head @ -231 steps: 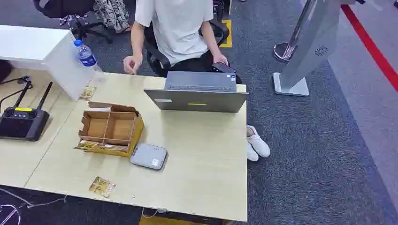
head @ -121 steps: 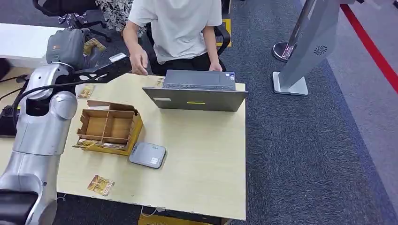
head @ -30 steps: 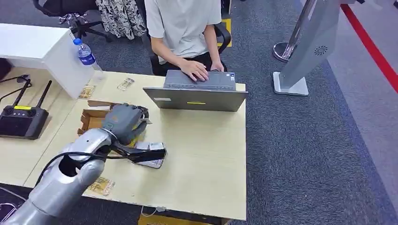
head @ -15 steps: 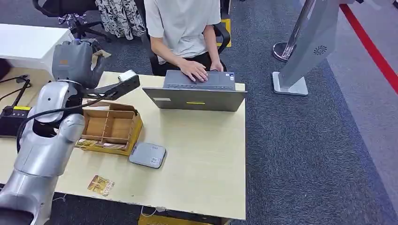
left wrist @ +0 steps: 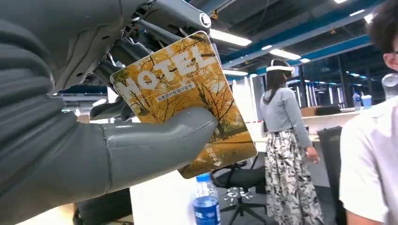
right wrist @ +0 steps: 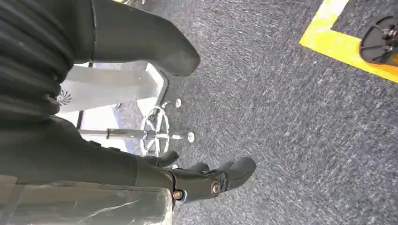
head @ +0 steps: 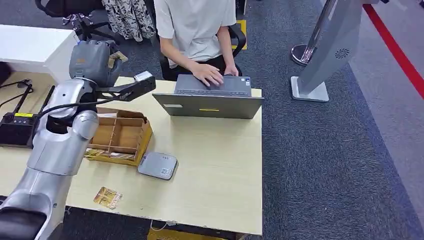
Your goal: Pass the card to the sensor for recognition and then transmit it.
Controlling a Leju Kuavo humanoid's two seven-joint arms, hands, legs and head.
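**Left hand raised with the hotel card beyond the table's far edge**

From the head view we see, at far left, a black controller (head: 20,131) with two antennas on a side table. Next, our left arm rises from the lower left corner, and the left hand (head: 95,61) is held high past the far left corner of the pale wooden table (head: 215,170), facing the seated person (head: 197,30). The card (head: 118,56) shows there as a small yellow edge at the fingers. Below the arm sits a divided cardboard box (head: 120,137); the grey sensor (head: 158,166) lies just beside its right corner, and another card (head: 107,197) lies near the table's front edge. Right of these, the tabletop is bare up to the open laptop (head: 210,100) at the far edge. Beyond the right edge is open carpet, with a grey stand (head: 327,55) farther back.

The left wrist view adds detail: the thumb (left wrist: 155,145) pins the card, printed "HOTEL" over autumn trees, against the darker fingers.

The right wrist view shows our right hand (right wrist: 206,180) above dark carpet, fingers loosely apart, holding nothing.
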